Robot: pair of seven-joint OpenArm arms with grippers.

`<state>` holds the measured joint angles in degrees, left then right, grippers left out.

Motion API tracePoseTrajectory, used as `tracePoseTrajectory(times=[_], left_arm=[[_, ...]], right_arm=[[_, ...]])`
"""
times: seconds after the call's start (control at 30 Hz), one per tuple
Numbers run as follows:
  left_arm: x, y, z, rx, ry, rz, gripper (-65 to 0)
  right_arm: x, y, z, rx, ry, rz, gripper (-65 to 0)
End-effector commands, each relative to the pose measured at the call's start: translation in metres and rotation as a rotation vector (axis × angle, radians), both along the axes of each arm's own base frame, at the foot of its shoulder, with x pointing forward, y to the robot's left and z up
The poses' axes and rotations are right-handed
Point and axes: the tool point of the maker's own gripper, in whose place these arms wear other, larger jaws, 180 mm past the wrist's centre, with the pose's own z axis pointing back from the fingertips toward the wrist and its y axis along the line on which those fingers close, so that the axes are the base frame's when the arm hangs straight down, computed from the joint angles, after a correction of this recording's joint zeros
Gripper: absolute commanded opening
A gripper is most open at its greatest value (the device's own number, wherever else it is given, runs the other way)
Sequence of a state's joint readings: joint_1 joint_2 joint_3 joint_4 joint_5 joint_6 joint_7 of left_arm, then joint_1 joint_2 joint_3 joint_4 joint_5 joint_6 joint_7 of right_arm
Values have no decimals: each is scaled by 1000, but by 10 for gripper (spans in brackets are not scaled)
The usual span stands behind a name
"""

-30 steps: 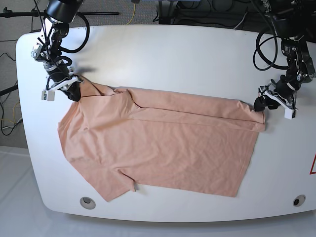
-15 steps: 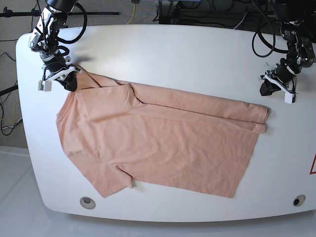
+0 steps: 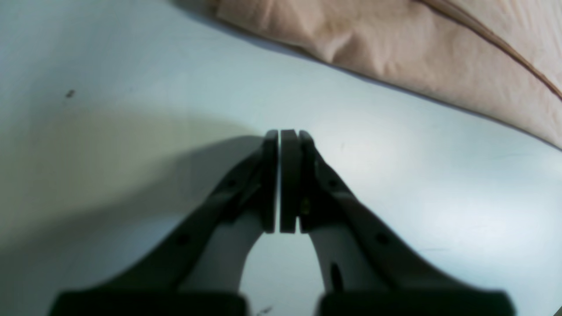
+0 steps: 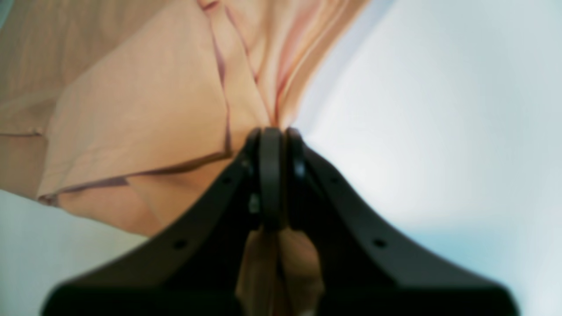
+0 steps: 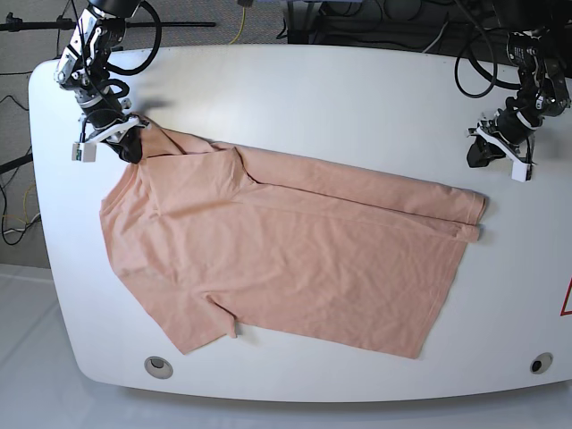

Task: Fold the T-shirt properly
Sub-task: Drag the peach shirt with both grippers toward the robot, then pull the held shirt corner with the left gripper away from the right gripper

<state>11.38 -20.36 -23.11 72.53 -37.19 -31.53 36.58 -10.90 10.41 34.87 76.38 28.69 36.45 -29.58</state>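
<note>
Now your left gripper (image 3: 279, 131) has its jaws pressed together on nothing, hovering over bare table (image 3: 131, 109). A second ago it sat at the T-shirt's (image 5: 286, 259) folded corner; that corner now lies flat, ahead of the claw and apart from it. Look to your right gripper (image 4: 272, 131): it is clamped on a bunch of the salmon cloth (image 4: 175, 87), which fans out ahead and to one side of the jaws. Since the earlier frame you see this arm has drawn farther toward the table's far edge, pulling that shoulder corner taut. Beyond both claws, the shirt lies spread across the table's middle.
</note>
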Motion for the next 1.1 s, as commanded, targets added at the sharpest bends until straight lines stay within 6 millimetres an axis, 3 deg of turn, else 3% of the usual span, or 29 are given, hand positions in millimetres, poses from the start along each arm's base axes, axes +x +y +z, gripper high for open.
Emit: tracePoseTrajectory(times=[0.0,0.53,0.67,0.8,0.93,1.07], left_arm=[[-19,7,-21,64,138,-25,-650],[7,23,-18,33,99,23,-650],[9,23,-14,31,110,1,-526],[15,19,-8,12,104,-17,-443],[27,17,2,-58,71,7,-412],[36,20,16,-105,13,35,-423]], right_arm=[[-7,-1,-9,-27,58,24,-650],[-7,-1,-9,-20,53,19,-650],[-8,-1,-11,-19,60,17,-650],[-9,-2,-11,-19,62,13,-650],[-6,-3,-7,-23,44,17,-650],[-6,-3,-6,-25,38,17,-650]])
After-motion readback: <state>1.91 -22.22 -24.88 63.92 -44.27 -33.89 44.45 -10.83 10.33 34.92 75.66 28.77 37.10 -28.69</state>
